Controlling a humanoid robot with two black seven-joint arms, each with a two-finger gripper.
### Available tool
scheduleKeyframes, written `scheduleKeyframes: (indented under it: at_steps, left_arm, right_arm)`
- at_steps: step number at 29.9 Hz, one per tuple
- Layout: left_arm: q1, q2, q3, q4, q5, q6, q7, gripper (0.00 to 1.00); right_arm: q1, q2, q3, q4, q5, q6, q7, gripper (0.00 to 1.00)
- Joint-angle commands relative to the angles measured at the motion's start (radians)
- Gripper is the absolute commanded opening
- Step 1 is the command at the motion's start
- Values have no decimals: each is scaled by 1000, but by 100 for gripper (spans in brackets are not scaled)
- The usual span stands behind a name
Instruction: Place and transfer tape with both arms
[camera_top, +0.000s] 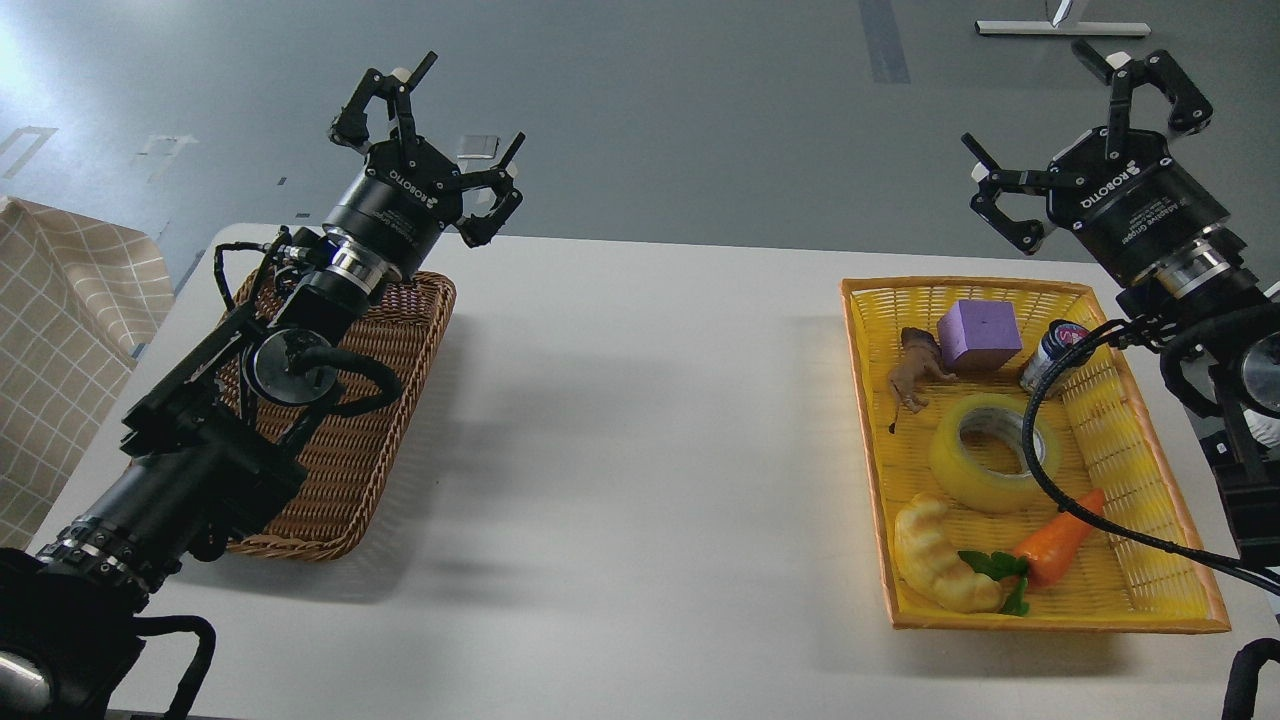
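Observation:
The tape (990, 455), a yellow translucent roll with a grey-white core, lies flat in the middle of the yellow basket (865, 400) at the right. My right gripper (1040, 105) is open and empty, held high above the far end of that basket, well apart from the tape. My left gripper (470, 105) is open and empty, raised above the far end of the brown wicker basket (395, 420) at the left.
In the yellow basket lie a purple block (978, 335), a toy animal (915, 370), a small can (1055, 350), a croissant toy (940, 565) and a carrot toy (1060, 545). A black cable (1040, 470) crosses over the tape. A checked cloth (60, 330) sits far left.

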Motion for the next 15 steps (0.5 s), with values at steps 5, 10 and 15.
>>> scheduleKeyframes:
  at_steps: [5,10,15]
  left_arm:
    - [1,0,0,0,0,0,0,98]
    - [1,0,0,0,0,0,0,98]
    - [2,-2,0,0,0,0,0,98]
  right_arm:
    - [-3,0,0,4,0,0,0,100]
    - [-7,0,0,7,0,0,0,100]
    - [-7,0,0,9,0,0,0,100]
